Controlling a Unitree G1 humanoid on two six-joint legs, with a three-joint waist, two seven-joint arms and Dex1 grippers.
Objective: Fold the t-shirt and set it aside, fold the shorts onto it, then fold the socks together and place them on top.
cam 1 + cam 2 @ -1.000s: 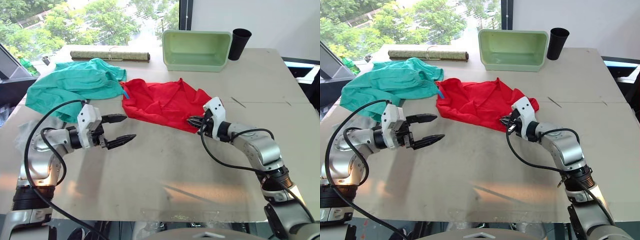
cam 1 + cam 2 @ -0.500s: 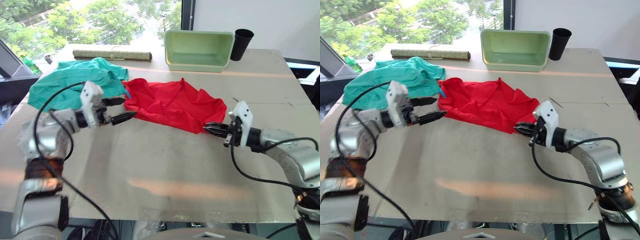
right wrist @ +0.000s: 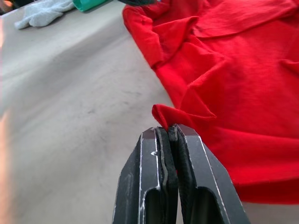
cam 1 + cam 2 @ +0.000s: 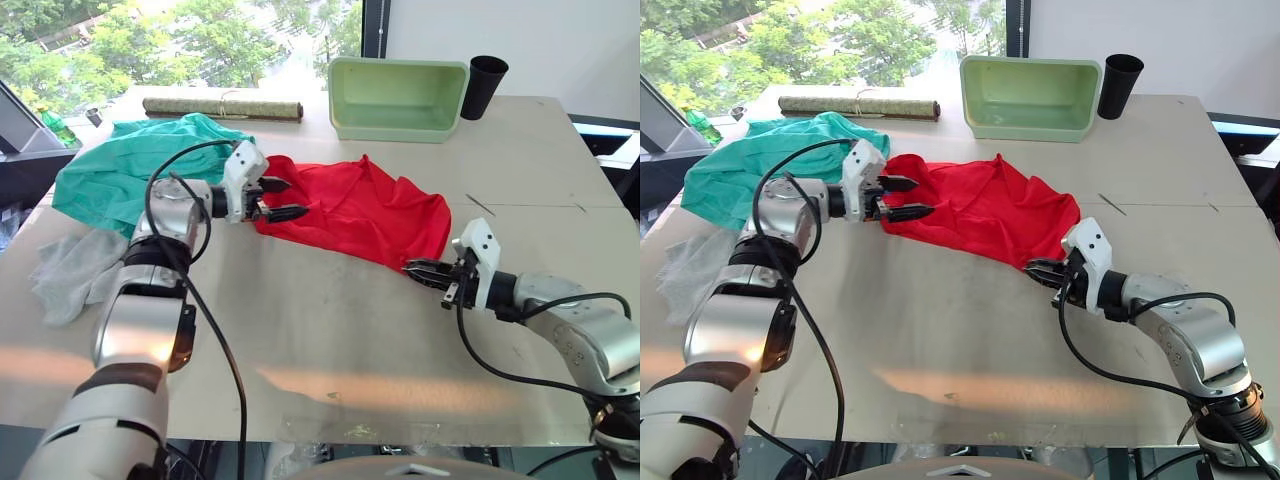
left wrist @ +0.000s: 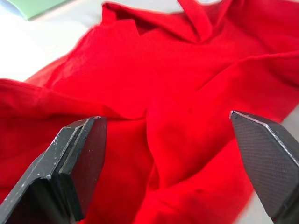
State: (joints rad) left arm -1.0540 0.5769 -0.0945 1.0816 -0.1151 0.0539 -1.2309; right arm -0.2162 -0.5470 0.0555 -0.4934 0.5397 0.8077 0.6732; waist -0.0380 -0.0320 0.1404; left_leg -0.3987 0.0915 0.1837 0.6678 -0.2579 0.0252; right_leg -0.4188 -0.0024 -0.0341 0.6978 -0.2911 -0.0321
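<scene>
I am at the very start: nothing is folded yet. My right gripper (image 4: pixel 418 268) pinches a hem of the t-shirt (image 4: pixel 360 205), which sprawls crumpled at frame centre. My left gripper (image 4: pixel 285 198) spreads wide over its other edge. The shorts (image 4: pixel 130 170) upper left and the socks (image 4: pixel 70 270) at left lie untouched.

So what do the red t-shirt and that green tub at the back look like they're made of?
The t-shirt looks like thin, matte woven or knit fabric: it lies in soft creases, and a pinched corner folds easily in the right end effector. The tub looks like rigid moulded plastic, pale green with a slight sheen and smooth rounded walls, though that is a guess.
</scene>
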